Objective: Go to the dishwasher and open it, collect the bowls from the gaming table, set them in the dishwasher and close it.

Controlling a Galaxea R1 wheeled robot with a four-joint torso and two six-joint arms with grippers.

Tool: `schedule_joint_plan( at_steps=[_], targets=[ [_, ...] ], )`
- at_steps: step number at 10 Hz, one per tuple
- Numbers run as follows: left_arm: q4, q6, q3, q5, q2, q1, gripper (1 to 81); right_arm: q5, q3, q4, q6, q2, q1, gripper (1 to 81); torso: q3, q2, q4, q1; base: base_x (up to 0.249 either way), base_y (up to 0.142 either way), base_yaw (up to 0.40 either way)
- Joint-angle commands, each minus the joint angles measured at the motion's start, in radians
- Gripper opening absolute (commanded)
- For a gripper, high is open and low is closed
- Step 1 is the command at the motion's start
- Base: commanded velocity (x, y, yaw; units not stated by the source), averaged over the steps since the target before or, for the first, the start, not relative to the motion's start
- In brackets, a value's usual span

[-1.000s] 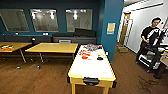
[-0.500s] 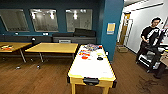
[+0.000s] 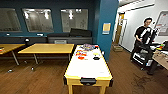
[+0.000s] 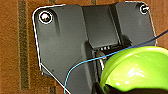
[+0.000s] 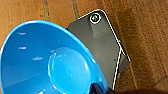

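The gaming table (image 3: 87, 68), with a white top and yellow sides, stands straight ahead in the head view, its near end toward me. Small bowls sit at its far end: an orange-red one (image 3: 80, 57), a black one (image 3: 96, 58) and a pale yellow one (image 3: 96, 53). In the left wrist view a lime green bowl (image 4: 135, 70) hangs over the wooden floor, with my left gripper (image 4: 100, 87) shut on its rim. My right gripper (image 5: 96, 88) is likewise shut on a blue bowl (image 5: 47, 60) above the floor. The dishwasher is out of view.
Two plain yellow-topped tables (image 3: 47, 48) (image 3: 7, 47) stand to the left. A blue pillar (image 3: 106, 27) rises just behind the gaming table's right side. A person (image 3: 143, 37) with a control rig stands at the right beside a desk (image 3: 161, 56).
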Motion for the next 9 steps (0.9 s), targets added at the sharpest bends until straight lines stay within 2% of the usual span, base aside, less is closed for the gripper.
schedule_joint_plan(
  at_steps=[1, 2, 3, 9],
  targets=[
    [0.006, 0.006, 0.006, 0.037, -0.001, -0.059, 1.0, -0.053, -0.004, -0.013, -0.003, -0.013, 0.025, 1.0, 0.000, 0.000, 0.000, 0.000, 0.000, 0.000, -0.395],
    [0.007, 0.013, 0.006, 0.037, 0.000, -0.059, 1.0, -0.054, -0.013, -0.013, -0.003, -0.010, 0.026, 1.0, 0.000, 0.000, 0.000, 0.000, 0.000, 0.000, -0.395],
    [0.007, 0.033, 0.006, 0.037, 0.002, -0.059, 1.0, -0.054, -0.027, -0.014, -0.005, -0.006, 0.026, 1.0, 0.000, 0.000, 0.000, 0.000, 0.000, 0.000, -0.395],
    [0.004, 0.036, 0.006, 0.031, 0.008, -0.056, 1.0, -0.053, -0.108, -0.017, -0.006, 0.059, 0.022, 1.0, 0.000, 0.000, 0.000, 0.000, 0.000, 0.000, -0.395]
  ],
)
